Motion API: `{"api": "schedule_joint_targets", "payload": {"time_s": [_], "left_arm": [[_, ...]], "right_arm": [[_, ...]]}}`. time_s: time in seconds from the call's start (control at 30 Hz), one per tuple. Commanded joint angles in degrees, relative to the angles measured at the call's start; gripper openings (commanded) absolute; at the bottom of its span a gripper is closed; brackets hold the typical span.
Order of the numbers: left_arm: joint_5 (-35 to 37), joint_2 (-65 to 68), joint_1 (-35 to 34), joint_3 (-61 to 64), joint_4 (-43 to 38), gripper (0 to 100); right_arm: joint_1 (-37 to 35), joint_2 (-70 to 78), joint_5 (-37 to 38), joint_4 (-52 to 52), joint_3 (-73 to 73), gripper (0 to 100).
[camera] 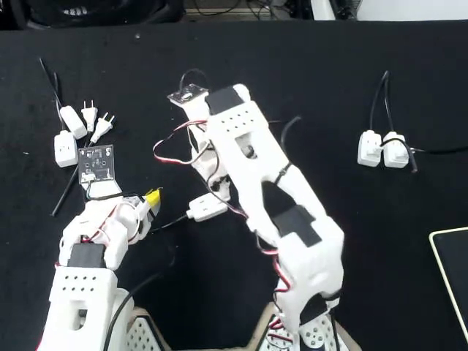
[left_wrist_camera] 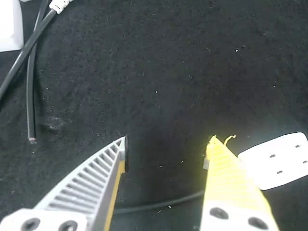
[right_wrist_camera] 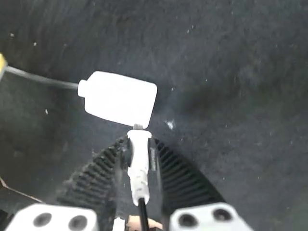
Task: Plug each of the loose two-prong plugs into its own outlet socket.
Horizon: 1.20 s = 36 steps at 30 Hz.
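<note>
- High view: on the black table (camera: pixel 351 73), a white socket (camera: pixel 207 208) lies between the two arms, with a black cord running from it toward the left arm.
- The left gripper (camera: pixel 148 201), with one yellow finger, hangs just beside that socket. The right arm (camera: pixel 263 183) leans over the socket from the other side.
- At the far left lie one loose plug (camera: pixel 89 113) and a second loose plug (camera: pixel 104 126), prongs up the table, near two white blocks (camera: pixel 66 150). At the far right, two white pieces (camera: pixel 371 148) lie touching.
- Left wrist view: this one settles the left gripper (left_wrist_camera: pixel 167 142). Its grey and yellow fingers stand wide apart with nothing between them, above bare cloth. The socket (left_wrist_camera: pixel 281 159) lies just beside the yellow finger, its slots visible.
- Right wrist view: this one gives the grip. The right gripper (right_wrist_camera: pixel 138 144) is clamped on a white plug (right_wrist_camera: pixel 139 161), whose black cord runs back between the fingers.
- The plug's prongs meet the edge of the socket (right_wrist_camera: pixel 120 98). How far they are in cannot be told.
</note>
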Motion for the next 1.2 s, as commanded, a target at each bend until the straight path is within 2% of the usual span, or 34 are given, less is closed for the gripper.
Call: {"api": "schedule_joint_targets", "payload": {"time_s": [0.0, 0.33, 0.87, 1.07, 1.17], "left_arm": [[-0.18, -0.62, -0.4, -1.54, -0.09, 27], [-0.18, -0.62, -0.4, -1.54, -0.18, 27], [-0.18, -0.62, -0.4, -1.54, 0.0, 27], [-0.18, -0.62, -0.57, -1.63, 0.09, 27], [-0.18, -0.62, -0.75, -1.63, 0.09, 27]], "right_arm": [[1.05, 2.86, -0.44, 1.05, -5.93, 1.0], [1.05, 8.75, -0.09, 1.05, -7.87, 1.0], [0.7, 9.1, -0.44, -1.32, -7.34, 1.0], [-2.2, 9.1, -8.26, -3.52, -7.34, 1.0], [-2.9, 9.1, -9.76, -4.22, -7.34, 1.0]]}}
